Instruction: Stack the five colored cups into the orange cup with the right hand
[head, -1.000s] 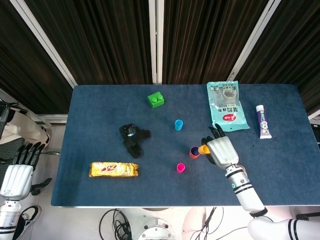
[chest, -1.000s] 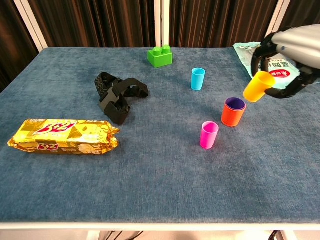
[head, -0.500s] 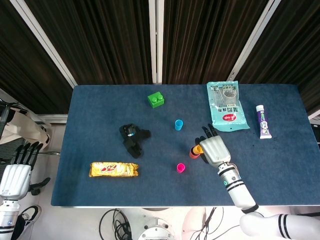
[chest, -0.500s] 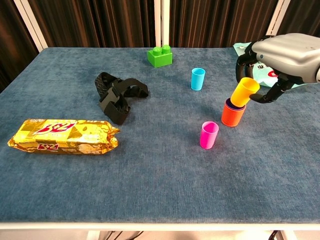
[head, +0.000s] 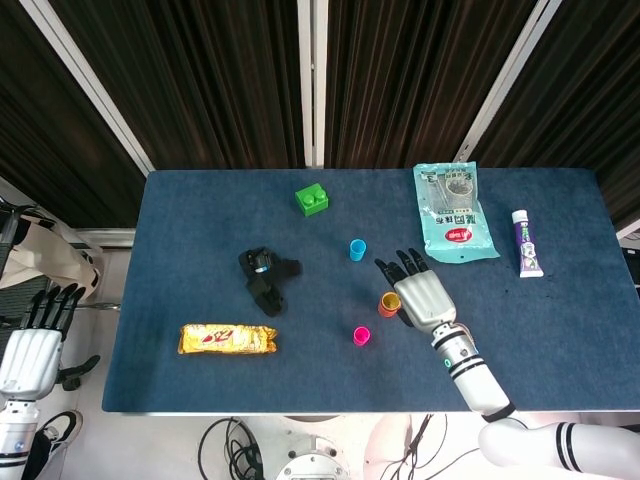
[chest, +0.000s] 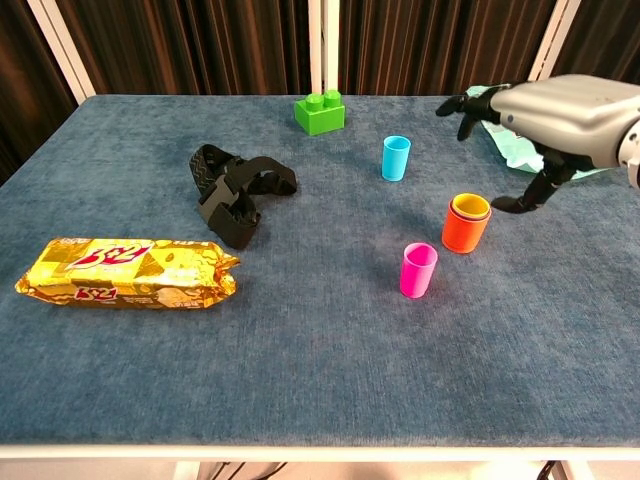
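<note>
Worktop carried everything. Right hand hovered just beside the orange cup, fingers spread, holding nothing. That cup stood upright, mouth up, with a yellow cup nested inside. Pink cup and blue cup stood upright, apart. Only the head view showed the left hand, off the worktop, fingers extended and holding nothing.

Non-task items on blue table: green toy brick upper centre; black strap left of centre; gold snack pack lower left, lying flat; teal pouch upper right; white tube far right, just beside pouch.
</note>
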